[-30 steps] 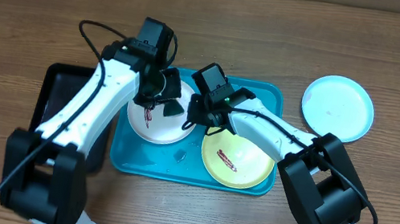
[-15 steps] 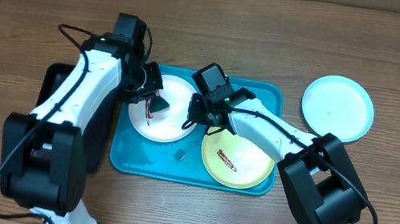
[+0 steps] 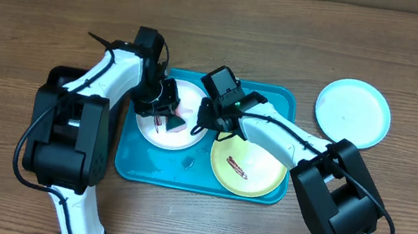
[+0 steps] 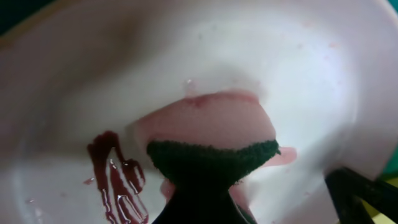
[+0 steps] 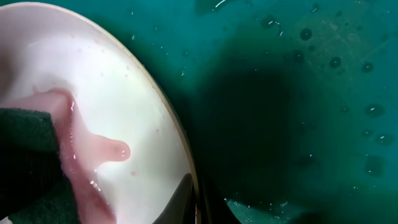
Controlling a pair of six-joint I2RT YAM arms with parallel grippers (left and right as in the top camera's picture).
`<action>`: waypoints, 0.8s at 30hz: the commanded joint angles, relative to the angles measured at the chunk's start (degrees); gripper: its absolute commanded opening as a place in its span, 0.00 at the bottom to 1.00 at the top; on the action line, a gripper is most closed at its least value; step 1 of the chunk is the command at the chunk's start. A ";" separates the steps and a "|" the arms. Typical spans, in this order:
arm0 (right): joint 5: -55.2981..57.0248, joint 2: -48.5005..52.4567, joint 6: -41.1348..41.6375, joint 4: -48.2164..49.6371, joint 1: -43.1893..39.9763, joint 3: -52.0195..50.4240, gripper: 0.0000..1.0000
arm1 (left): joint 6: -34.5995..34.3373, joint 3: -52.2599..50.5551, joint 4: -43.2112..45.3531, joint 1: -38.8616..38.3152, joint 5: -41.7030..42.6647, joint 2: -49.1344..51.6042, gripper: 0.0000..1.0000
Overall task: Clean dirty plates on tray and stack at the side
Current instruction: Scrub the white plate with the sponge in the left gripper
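Observation:
The white plate (image 3: pixel 163 136) lies at the left of the turquoise tray (image 3: pixel 279 103). It carries a dark red smear (image 4: pixel 115 177) and a pale pink wet patch (image 4: pixel 217 121). My left gripper (image 3: pixel 162 101) is shut on a dark green sponge (image 4: pixel 211 163) that presses on the plate's middle. My right gripper (image 3: pixel 207 118) is shut on the white plate's right rim (image 5: pixel 186 180), one finger on each side. The yellow-green plate (image 3: pixel 254 176), with a red smear (image 3: pixel 235 168), lies at the tray's right. The light blue plate (image 3: pixel 353 112) lies on the table, off the tray.
A black tray (image 3: pixel 57 109) lies left of the turquoise tray, under my left arm. The tray floor (image 5: pixel 298 93) is wet with droplets. A small puddle (image 3: pixel 188 163) lies between the two plates. The sponge's edge also shows in the right wrist view (image 5: pixel 25 155).
My left gripper came down onto the plate with the sponge. A pink wet patch now shows on the white plate. The right arm has not moved.

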 commanded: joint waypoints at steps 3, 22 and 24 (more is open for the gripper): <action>2.03 0.37 0.22 -0.72 -0.20 -0.57 0.04 | -1.03 -0.59 -6.21 1.33 -26.14 3.06 0.04; 2.01 0.37 0.22 -0.31 -0.20 -0.57 0.04 | 0.70 21.51 -20.17 -0.26 -14.86 2.56 0.04; 2.01 0.37 0.24 -0.11 -0.20 -0.57 0.04 | 3.85 21.14 -18.14 -0.59 -6.16 2.89 0.04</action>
